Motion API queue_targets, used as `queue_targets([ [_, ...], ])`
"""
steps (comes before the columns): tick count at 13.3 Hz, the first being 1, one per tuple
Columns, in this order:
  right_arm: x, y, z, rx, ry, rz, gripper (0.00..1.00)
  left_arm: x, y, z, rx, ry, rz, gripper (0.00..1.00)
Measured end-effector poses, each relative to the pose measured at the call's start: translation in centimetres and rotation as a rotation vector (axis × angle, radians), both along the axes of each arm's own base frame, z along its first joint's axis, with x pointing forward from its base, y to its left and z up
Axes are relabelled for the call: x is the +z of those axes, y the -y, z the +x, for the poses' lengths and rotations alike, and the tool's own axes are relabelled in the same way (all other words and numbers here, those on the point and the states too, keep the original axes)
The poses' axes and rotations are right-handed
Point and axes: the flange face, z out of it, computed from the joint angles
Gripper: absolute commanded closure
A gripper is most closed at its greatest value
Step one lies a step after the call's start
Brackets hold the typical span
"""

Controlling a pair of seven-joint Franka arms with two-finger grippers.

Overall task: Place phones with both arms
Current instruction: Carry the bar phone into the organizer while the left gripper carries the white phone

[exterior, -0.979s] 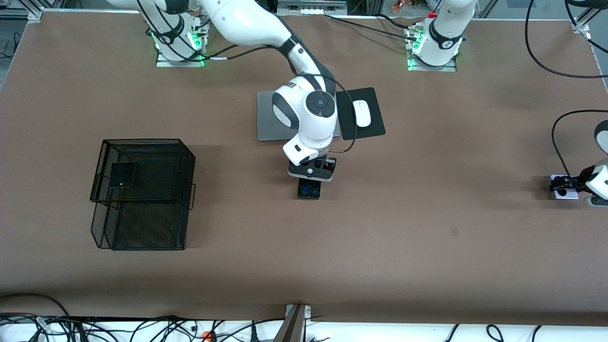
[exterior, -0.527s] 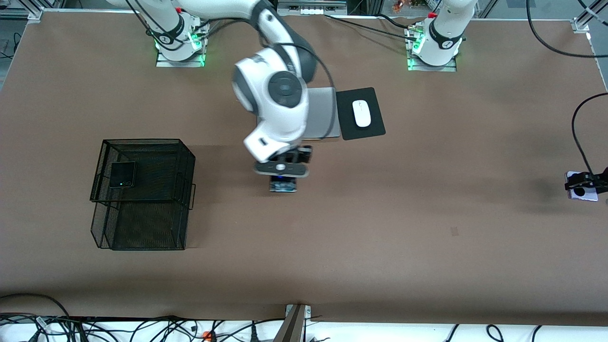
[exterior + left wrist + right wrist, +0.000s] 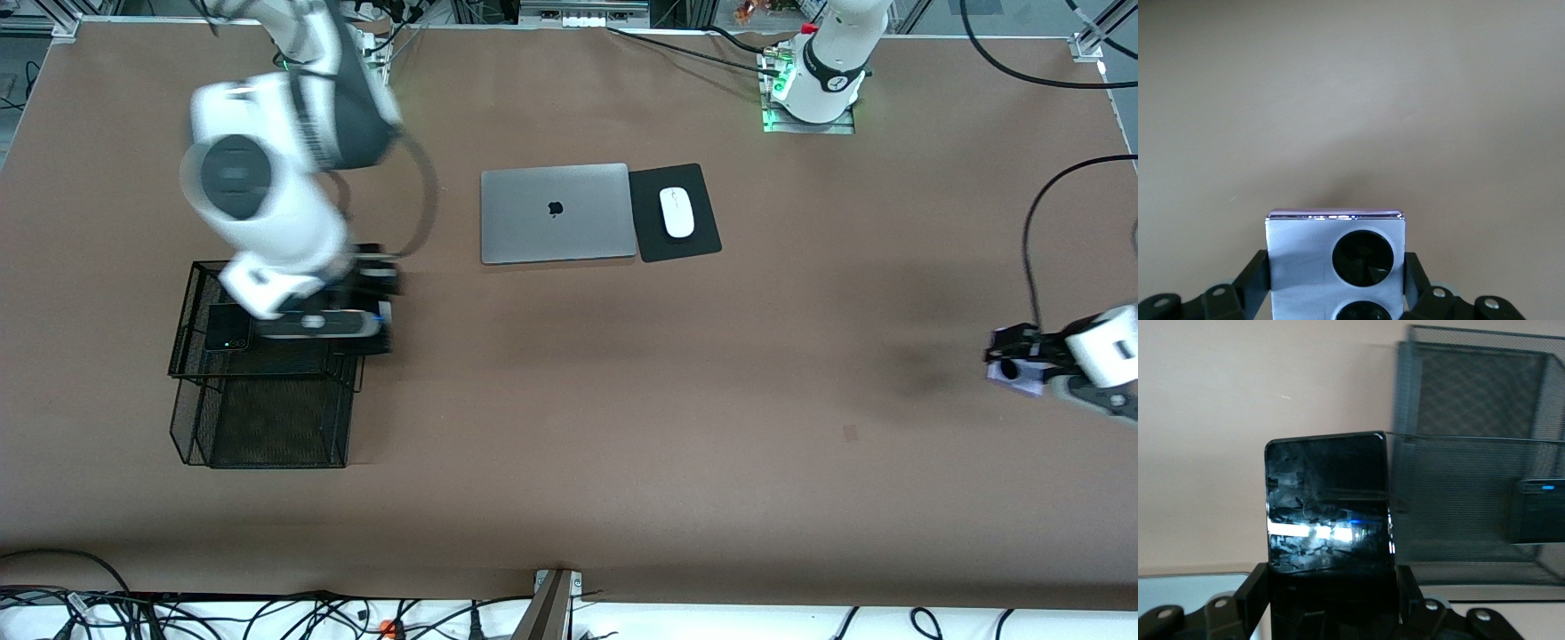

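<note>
My right gripper (image 3: 369,320) is shut on the long slim black phone (image 3: 1328,513) and holds it over the corner of the black wire basket (image 3: 267,427) nearest the laptop. In the right wrist view the fingers (image 3: 1251,593) clamp the phone's two sides. A small squarish black folded phone (image 3: 229,327) lies in the basket's upper tray and also shows in the right wrist view (image 3: 1538,510). My left gripper (image 3: 1013,366) is shut on the lavender-white phone (image 3: 1305,260) with two black circles and holds it above bare table at the left arm's end.
A grey laptop (image 3: 556,213) lies closed mid-table, toward the robots' bases. A white mouse (image 3: 677,212) sits on a black pad (image 3: 702,244) beside it. Cables lie along the table's edge nearest the front camera.
My right arm has swung from the table's middle to over the basket, carrying the black phone. My left gripper has lifted the lavender-white phone and shifted it slightly toward the table's middle.
</note>
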Motion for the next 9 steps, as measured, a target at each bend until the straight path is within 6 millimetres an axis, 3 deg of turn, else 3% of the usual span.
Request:
queue_targets([
  [2, -1.2, 7.2, -0.6, 0.033, -0.009, 0.028, 1.0, -0.6, 5.7, 0.6, -0.064, -0.019, -0.006, 0.77],
  [4, -3.5, 11.5, -1.4, 0.054, 0.002, 0.041, 1.0, -1.0, 11.5, 0.8, -0.06, -0.035, -0.001, 0.77],
  [7, -8.7, 12.3, -2.8, 0.062, 0.018, 0.026, 1.0, -1.3, 18.9, 0.3, -0.012, -0.053, 0.011, 0.78],
  [9, -10.9, 12.0, -3.5, 0.068, -0.005, 0.009, 1.0, -1.7, 24.6, -0.5, 0.06, -0.076, 0.001, 0.78],
])
